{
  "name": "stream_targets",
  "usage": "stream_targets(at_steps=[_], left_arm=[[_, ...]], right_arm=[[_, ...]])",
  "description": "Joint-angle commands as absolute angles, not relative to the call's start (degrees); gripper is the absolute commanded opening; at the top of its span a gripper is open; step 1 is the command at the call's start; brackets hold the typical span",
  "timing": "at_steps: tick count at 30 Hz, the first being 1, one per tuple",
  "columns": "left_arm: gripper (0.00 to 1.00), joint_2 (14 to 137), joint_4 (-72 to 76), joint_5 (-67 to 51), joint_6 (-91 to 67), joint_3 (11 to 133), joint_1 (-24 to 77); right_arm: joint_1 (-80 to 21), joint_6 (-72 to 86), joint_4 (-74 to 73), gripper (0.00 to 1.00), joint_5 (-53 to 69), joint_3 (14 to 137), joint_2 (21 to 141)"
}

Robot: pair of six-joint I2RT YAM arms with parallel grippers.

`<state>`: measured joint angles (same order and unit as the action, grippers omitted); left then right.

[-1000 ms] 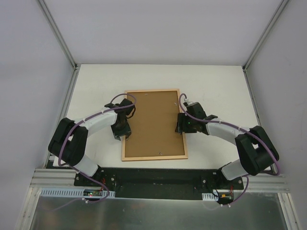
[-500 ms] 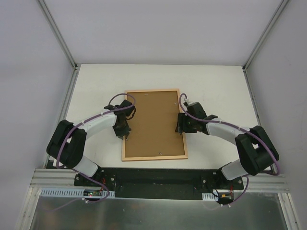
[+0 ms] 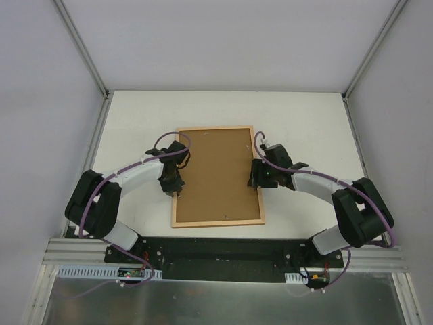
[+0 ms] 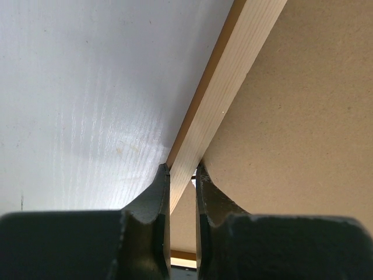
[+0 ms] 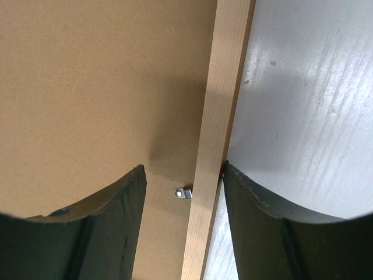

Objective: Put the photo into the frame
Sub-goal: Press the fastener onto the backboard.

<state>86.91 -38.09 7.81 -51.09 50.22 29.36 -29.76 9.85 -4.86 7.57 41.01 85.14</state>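
The frame (image 3: 216, 222) lies flat on the white table, paler wood side up, with the brown backing board (image 3: 216, 172) filling it. The photo is hidden. My left gripper (image 3: 173, 184) is shut on the frame's left rail (image 4: 233, 76), one finger on the outside and one on the board side (image 4: 309, 116). My right gripper (image 3: 257, 177) is open and straddles the right rail (image 5: 224, 87). Its outer finger (image 5: 262, 221) touches the rail's outside, and its inner finger (image 5: 111, 227) hangs apart over the board (image 5: 99, 81).
A small metal retaining tab (image 5: 183, 192) sticks out from the right rail over the board, between my right fingers. The white table (image 3: 304, 122) runs between grey side walls. The black arm base rail (image 3: 223, 250) lies just in front of the frame.
My left gripper has closed on the frame's left rail. The right arm and the frame have not visibly moved.
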Motion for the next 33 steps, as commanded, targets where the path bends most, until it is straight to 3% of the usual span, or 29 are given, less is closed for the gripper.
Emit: stream_targets(at_steps=[1, 12, 24, 33], left_arm=[[0.00, 89.9, -44.2, 5.7, -44.1, 47.4, 29.7], [0.00, 94.4, -45.5, 5.6, -36.0, 48.2, 31.6], [0.00, 97.6, -48.1, -1.1, -63.0, 49.2, 30.8], [0.00, 91.8, -47.9, 4.0, -75.1, 45.2, 30.6]], right_arm=[[-29.4, 10.2, -5.0, 0.57, 9.2, 39.2, 86.0], [-29.4, 10.2, -4.6, 0.57, 10.2, 39.1, 86.4], [-28.7, 10.6, -4.0, 0.56, 10.4, 38.7, 86.6], [-28.6, 11.3, -3.3, 0.56, 11.1, 38.8, 87.5]])
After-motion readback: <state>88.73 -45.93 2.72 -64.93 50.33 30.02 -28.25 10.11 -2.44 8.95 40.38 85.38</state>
